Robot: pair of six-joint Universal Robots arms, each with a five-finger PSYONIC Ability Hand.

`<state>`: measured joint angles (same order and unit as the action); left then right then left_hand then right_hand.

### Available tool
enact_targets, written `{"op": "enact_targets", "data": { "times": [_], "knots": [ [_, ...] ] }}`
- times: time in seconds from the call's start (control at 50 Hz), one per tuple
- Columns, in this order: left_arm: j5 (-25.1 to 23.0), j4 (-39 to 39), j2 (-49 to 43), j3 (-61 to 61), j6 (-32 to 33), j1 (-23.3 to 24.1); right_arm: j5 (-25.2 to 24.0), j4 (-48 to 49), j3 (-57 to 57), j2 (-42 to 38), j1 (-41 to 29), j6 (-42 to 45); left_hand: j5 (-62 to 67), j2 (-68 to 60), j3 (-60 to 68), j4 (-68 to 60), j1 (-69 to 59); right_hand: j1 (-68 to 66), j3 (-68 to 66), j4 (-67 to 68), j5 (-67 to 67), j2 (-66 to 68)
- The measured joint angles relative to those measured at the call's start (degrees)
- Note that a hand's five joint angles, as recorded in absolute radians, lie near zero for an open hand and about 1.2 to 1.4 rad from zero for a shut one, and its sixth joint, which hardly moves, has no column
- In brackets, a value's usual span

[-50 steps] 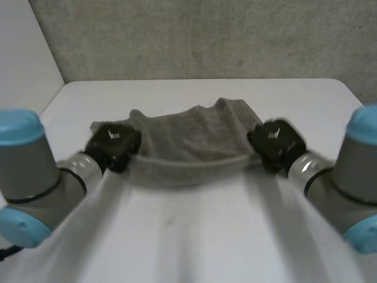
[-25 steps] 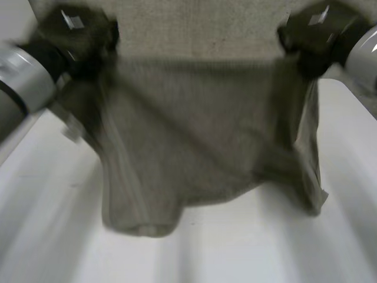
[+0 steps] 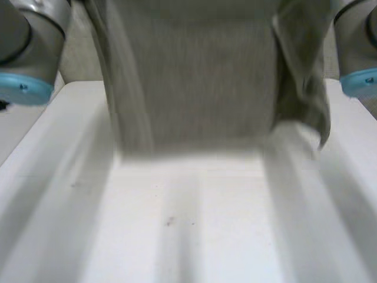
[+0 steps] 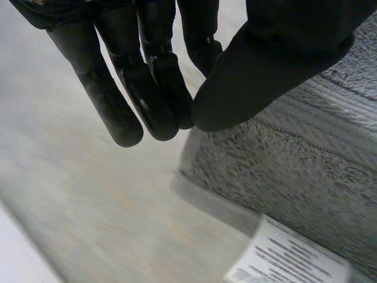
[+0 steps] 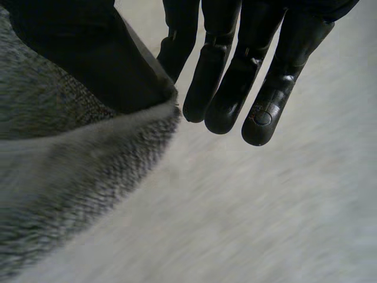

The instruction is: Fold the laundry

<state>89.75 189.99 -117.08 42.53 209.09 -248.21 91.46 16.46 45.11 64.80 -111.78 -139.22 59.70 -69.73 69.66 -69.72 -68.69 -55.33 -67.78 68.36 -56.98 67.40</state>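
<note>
Rising since half a second ago: grey rectangular terry towel (image 3: 194,82), now hanging higher, spread as a sheet between the grey left arm (image 3: 29,41) and the grey right arm (image 3: 356,41), with its lower hem drawing up over the far half of the white table (image 3: 188,236).

Location: hanging in the air above the table, apparently clear of it. Bunching along the right arm's side, with a doubled flap drooping lower than the rest.

Left hand (image 4: 147,76): pinching one upper corner of the towel, thumb tip meeting the straight fingers with the cloth falling away from under the thumb. Showing a white printed care label (image 4: 288,259) sewn at the hem just beneath.

Right hand (image 5: 235,76): gripping the opposite upper corner, cloth wrapping over the thumb and pressing against the straight fingers beside it.

Handling, as a judgement:
- Behaving as soft, limp and light, with no stiffness of its own, so sagging and swinging wherever unsupported.
- Looking grippy rather than slippery, the looped pile being unlikely to slide out of a firm pinch. Not fragile.

Where to hold: taking it at the two upper corners, close to the hem where the cloth is thickest. Keeping the top edge taut, and working the bunched side flat before laying down.
</note>
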Motion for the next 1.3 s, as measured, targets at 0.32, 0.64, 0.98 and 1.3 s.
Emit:
{"op": "enact_targets", "data": {
  "times": [0.32, 0.64, 0.98, 1.3],
  "knots": [
    [1.15, 10.11, 8.63, 43.43, -0.04, 0.42, -11.48, -15.09, 28.11, 5.50, 0.60, -0.14, 0.01, -0.03, 0.02, 0.00, -0.27, 0.00, 0.00, 0.00, -0.21, 0.00],
    [1.25, 14.49, 5.21, 59.82, 0.06, 0.16, -16.27, -20.63, 39.83, -6.08, 2.95, -10.11, 0.01, -0.03, 0.02, -0.01, -0.27, 1.57, 2.90, -3.18, 2.29, -3.16],
    [1.55, 14.46, 12.79, 61.34, -0.31, -2.75, -16.49, -15.71, 47.06, 3.39, 14.34, -29.04, 0.00, -0.03, 0.02, -0.01, -0.27, 32.69, 42.61, -43.71, 42.68, -41.69],
    [1.20, 14.89, 14.53, 61.46, -0.49, -8.04, -20.64, -18.26, 46.20, -1.30, 17.04, -7.17, 0.01, -0.03, 0.02, -0.01, -0.27, 31.14, 39.07, -39.59, 38.94, -38.83]
  ]
}}
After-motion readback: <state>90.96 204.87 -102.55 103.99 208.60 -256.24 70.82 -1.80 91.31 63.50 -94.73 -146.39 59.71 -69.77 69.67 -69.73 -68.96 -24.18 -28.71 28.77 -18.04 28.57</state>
